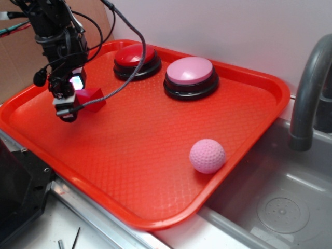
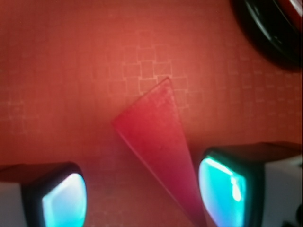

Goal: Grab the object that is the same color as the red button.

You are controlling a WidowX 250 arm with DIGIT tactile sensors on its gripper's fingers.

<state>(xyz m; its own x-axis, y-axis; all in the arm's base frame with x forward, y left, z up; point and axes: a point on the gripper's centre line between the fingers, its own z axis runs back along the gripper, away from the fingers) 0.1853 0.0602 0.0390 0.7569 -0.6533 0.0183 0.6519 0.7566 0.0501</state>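
Wedge (image 2: 158, 142), small solid red, pointed, lies on tray (image 1: 155, 155) at 8 o'clock from red button (image 1: 136, 58), between spread-apart gripper (image 2: 142, 191) fingers, nearer one.

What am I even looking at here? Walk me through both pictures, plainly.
A small robot arm works over a red tray beside a sink. One picture is taken from outside; the other from a camera on the arm's wrist, looking down past its end effector. On the tray lie a red button, a pink button, a pink ball and a small red wedge block. The two glowing fingers sit either side of the wedge, open, not yet gripping it.
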